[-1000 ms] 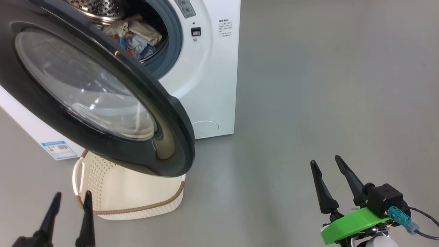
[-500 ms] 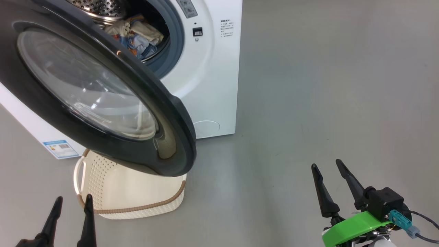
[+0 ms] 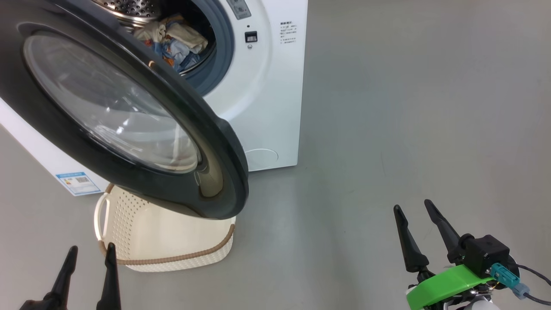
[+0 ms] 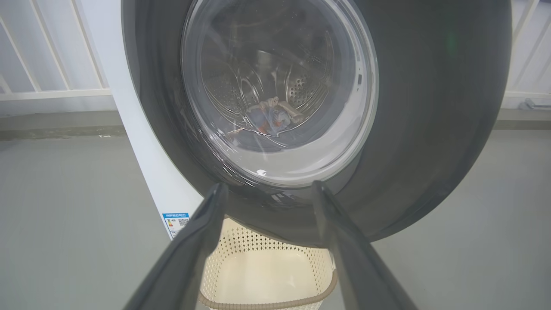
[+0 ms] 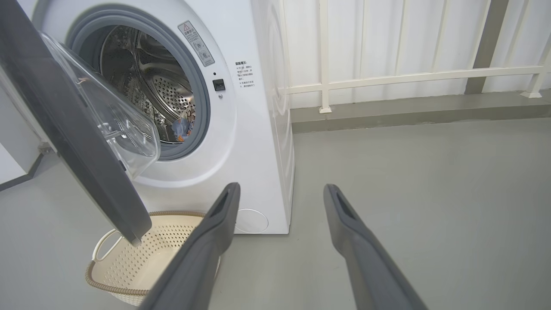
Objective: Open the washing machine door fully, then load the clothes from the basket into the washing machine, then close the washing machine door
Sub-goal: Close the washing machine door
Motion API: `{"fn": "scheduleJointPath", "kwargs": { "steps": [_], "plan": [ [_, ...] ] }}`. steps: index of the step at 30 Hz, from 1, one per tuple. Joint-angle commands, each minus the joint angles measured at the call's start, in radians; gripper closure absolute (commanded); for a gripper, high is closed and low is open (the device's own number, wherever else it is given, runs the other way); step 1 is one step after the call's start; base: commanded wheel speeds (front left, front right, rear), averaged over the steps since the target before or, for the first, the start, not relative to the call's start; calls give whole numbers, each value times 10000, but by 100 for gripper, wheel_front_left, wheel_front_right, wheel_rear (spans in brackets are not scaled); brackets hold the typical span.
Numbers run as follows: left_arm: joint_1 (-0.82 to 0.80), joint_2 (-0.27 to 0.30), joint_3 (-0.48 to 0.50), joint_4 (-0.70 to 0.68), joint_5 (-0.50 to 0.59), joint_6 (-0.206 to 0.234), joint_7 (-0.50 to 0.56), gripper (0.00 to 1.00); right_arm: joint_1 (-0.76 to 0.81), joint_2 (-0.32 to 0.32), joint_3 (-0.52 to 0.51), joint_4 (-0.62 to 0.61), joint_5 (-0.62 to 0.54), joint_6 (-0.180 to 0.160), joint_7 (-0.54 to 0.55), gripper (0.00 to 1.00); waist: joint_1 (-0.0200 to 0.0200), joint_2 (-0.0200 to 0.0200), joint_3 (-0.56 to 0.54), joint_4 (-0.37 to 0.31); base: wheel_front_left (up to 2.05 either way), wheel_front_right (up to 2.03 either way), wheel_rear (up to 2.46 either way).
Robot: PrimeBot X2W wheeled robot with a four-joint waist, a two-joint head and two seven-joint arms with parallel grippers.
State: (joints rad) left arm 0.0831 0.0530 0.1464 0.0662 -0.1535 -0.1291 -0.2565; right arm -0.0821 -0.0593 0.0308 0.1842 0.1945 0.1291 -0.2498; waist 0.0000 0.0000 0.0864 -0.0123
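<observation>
- Since the clothes (image 3: 176, 41) lie heaped in the drum (image 3: 125, 6) of the washing machine (image 3: 267, 99), at eleven o'clock in the head view, and the basket (image 3: 181, 257) on the floor (image 3: 387, 129) at seven o'clock looks empty as far as I can see into it, I judge that closing the door is what remains.
- The washing machine door (image 3: 129, 112) stands partly swung out at ten o'clock, its lower edge hanging over the basket.
- The left end effector (image 3: 92, 247) sits at seven o'clock and the right end effector (image 3: 412, 204) at five o'clock. Both have their fingers (image 3: 410, 241) spread wide, carry nothing and are well apart from the door.
- A push on the glossy, curved outer face could skid off, since pointed fingers give little contact.
- The garments lie near the drum's front lip. A loose fold could get pinched between the glass bowl (image 5: 116, 120) and the gasket (image 3: 224, 56), leaving the door unlatched.
- The basket sits under the door's sweep. I cannot tell whether the edge clears its rim.
- The right wrist view looks side-on at the door's inner face, with the bowl bulging toward the opening. The head view gives the outer face and hides that gap.
- The left wrist view looks through the glass at the clothes at twelve o'clock, and into the basket's pale bottom at six o'clock.
</observation>
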Motion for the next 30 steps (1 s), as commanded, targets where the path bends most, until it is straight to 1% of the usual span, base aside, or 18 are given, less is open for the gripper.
{"fn": "scheduleJointPath", "kwargs": {
  "steps": [1,30],
  "plan": [
    [-304,84,370,-287,86,-14,-53,0,-172,-23,231,-225,-58,16,-120,0,0,0,7,13,0,0,0],
    [-507,1,399,-261,33,-15,-53,0,-243,-12,168,-140,-36,16,-120,0,0,0,147,218,0,0,0]
  ]
}}
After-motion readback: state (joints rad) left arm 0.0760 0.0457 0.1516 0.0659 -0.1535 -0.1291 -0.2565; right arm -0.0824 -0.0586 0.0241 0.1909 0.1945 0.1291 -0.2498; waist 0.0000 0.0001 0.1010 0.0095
